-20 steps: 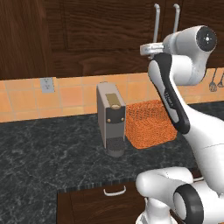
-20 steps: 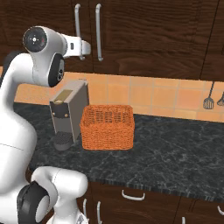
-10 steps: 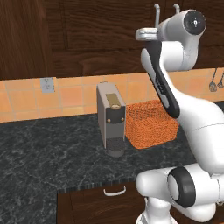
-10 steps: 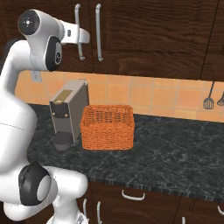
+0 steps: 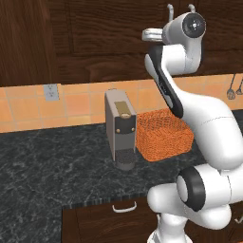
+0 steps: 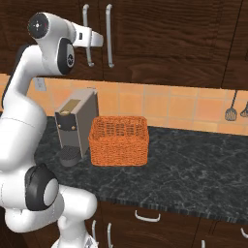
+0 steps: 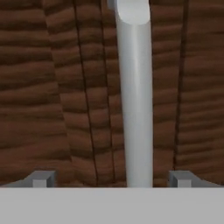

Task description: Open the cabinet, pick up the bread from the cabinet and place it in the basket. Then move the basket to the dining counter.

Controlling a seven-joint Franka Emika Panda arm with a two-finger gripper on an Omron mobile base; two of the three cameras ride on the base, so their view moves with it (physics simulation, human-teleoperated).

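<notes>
The cabinet (image 6: 160, 43) is dark brown wood with its doors shut and two long silver handles (image 6: 109, 29) side by side. My gripper (image 7: 111, 179) is raised in front of the doors and stands open. One silver handle (image 7: 135, 96) runs upright between the two fingertips (image 7: 41, 178), slightly right of the middle and untouched. In the right base view the gripper (image 6: 100, 40) is level with the handles' middle. The orange woven basket (image 6: 118, 140) rests on the black counter below, beside the coffee machine. The bread is hidden behind the doors. The dining counter is out of view.
A grey coffee machine (image 5: 120, 128) stands left of the basket (image 5: 163, 135) on the black speckled counter (image 6: 193, 169). Utensils (image 6: 231, 110) hang on the orange tiled wall at the right. Drawers with small silver handles (image 5: 124, 207) sit under the counter.
The arm has lifted the hand up the cabinet front, from the lower part of the handles to their middle height. The jaws stayed open. The basket and coffee machine have not moved.
</notes>
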